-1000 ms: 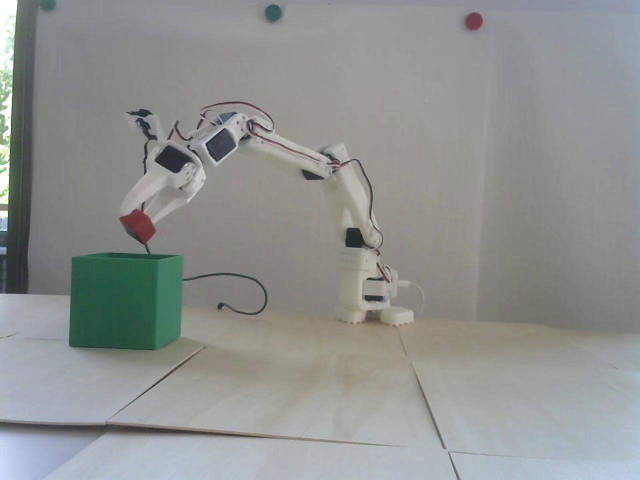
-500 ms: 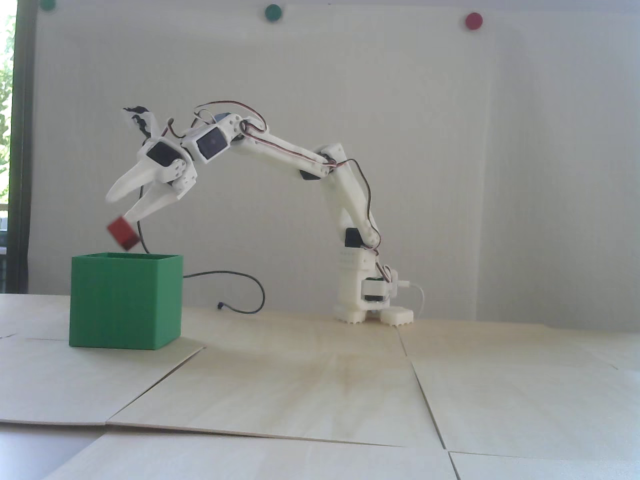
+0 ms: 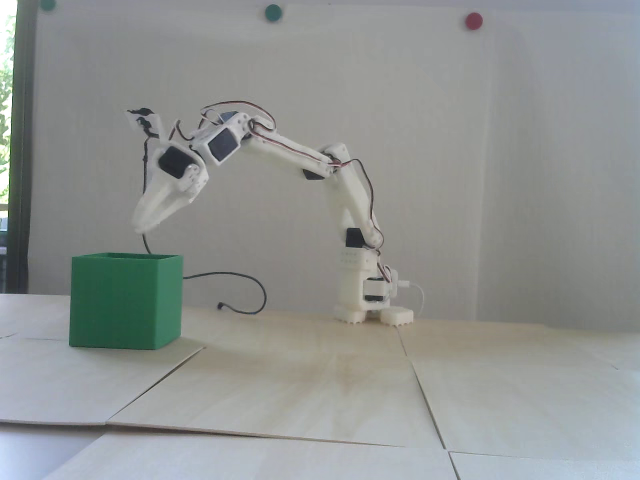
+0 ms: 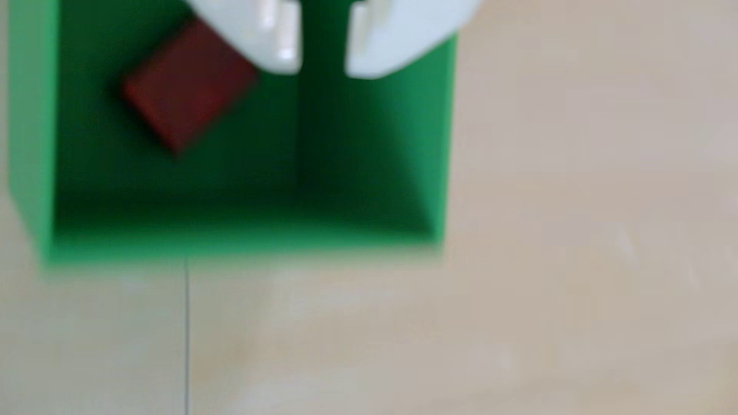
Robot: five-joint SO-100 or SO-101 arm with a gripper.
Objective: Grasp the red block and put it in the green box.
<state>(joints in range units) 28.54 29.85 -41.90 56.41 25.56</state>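
The green box (image 3: 125,300) stands at the left of the table in the fixed view. My white gripper (image 3: 142,222) hangs just above its open top, pointing down. In the wrist view the red block (image 4: 187,89) lies tilted on the floor of the green box (image 4: 439,139), left of my fingers. My gripper (image 4: 322,72) is open with a narrow empty gap between the two white fingers (image 4: 275,44). The red block is hidden by the box walls in the fixed view.
The arm's base (image 3: 365,295) stands at mid table, right of the box. A black cable (image 3: 240,292) trails on the table behind the box. Pale wooden panels with seams (image 3: 425,395) cover the table. Coloured dots are on the back wall.
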